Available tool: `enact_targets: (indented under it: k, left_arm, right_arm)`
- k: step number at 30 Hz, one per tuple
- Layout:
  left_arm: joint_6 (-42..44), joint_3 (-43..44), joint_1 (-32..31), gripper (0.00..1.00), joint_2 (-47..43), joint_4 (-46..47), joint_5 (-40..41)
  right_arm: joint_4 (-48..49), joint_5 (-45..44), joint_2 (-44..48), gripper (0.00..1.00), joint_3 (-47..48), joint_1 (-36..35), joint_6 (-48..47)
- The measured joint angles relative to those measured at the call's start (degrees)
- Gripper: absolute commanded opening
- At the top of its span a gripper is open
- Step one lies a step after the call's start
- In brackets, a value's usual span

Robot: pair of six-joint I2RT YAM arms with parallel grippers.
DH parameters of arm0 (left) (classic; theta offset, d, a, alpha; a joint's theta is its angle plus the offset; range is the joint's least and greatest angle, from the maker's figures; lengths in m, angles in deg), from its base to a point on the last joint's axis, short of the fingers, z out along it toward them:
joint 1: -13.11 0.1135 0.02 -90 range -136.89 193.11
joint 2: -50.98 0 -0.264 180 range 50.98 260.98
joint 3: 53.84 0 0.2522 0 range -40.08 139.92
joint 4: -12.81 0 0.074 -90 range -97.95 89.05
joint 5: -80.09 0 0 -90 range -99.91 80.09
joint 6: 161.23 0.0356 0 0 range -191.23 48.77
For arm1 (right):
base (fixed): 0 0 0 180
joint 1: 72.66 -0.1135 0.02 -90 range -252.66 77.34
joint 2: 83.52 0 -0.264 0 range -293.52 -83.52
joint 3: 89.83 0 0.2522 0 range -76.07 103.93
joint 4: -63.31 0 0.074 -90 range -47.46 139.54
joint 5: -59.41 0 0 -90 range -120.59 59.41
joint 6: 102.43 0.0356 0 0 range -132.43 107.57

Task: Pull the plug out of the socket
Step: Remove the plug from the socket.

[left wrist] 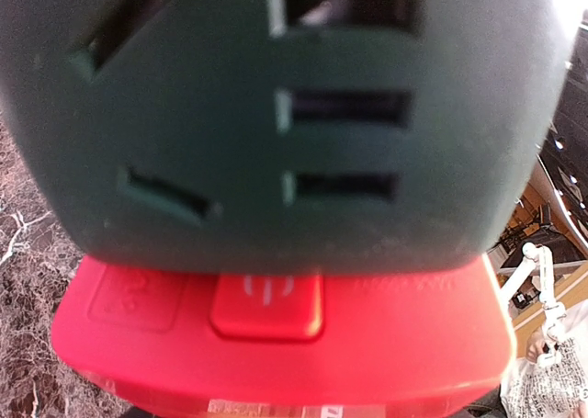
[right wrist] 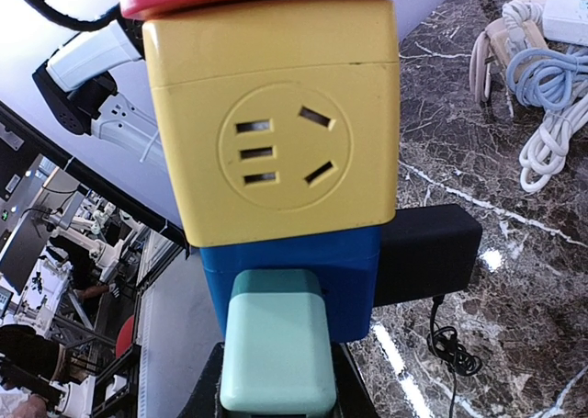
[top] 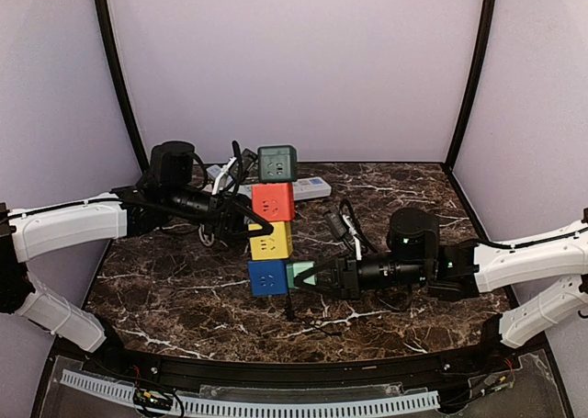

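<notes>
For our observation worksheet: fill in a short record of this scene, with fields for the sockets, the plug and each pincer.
sockets: green cube, red cube, yellow cube, blue cube, in one row
plug: mint plug, seated in the blue cube
right pincer: shut on the mint plug
left pincer: by the red cube, grip unclear

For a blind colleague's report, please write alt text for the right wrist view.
A mint-green plug sits in a blue socket cube, the right gripper closed on it. A black adapter is beside that cube, a yellow cube above it.
</notes>
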Motion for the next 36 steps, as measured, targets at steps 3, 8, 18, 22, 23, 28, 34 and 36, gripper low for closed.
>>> enact_targets:
  k: [3, 8, 18, 22, 23, 28, 34, 36]
  left_arm:
    - [0.0, 0.0, 0.0, 0.01, 0.0, 0.0, -0.1]
    - [-0.1, 0.0, 0.0, 0.01, 0.0, 0.0, -0.9]
    - [-0.1, 0.0, 0.5, 0.01, 0.0, -1.3, -3.5]
    - [0.0, 0.0, 0.5, 0.01, 0.0, -2.1, -3.6]
    - [0.1, 0.0, 0.5, 0.01, 0.0, -2.2, -3.6]
    - [0.4, 0.0, 0.5, 0.01, 0.0, -2.3, -3.3]
    - [0.7, 0.0, 0.6, 0.01, 0.0, -1.9, -1.9]
    - [0.6, 0.0, 0.6, 0.01, 0.0, -1.3, -1.5]
  right_arm:
    - [0.0, 0.3, 0.0, 0.0, 0.0, 0.0, -0.2]
    - [-0.7, 1.7, -0.1, 0.0, 0.5, 0.0, -1.0]
    - [-2.7, 6.6, -2.1, 0.0, 2.9, 0.4, -2.4]
    - [-2.7, 7.4, -2.6, 0.0, 3.1, 0.4, -2.4]
    - [-2.7, 7.5, -2.6, 0.0, 3.1, 0.4, -2.4]
    - [-3.0, 7.0, -2.6, 0.0, 3.1, 0.4, -2.4]
    - [-4.0, 3.5, -0.6, 0.0, 2.1, 0.4, -2.1]
    - [-4.0, 2.0, 0.6, 0.0, 1.4, 0.4, -1.9]
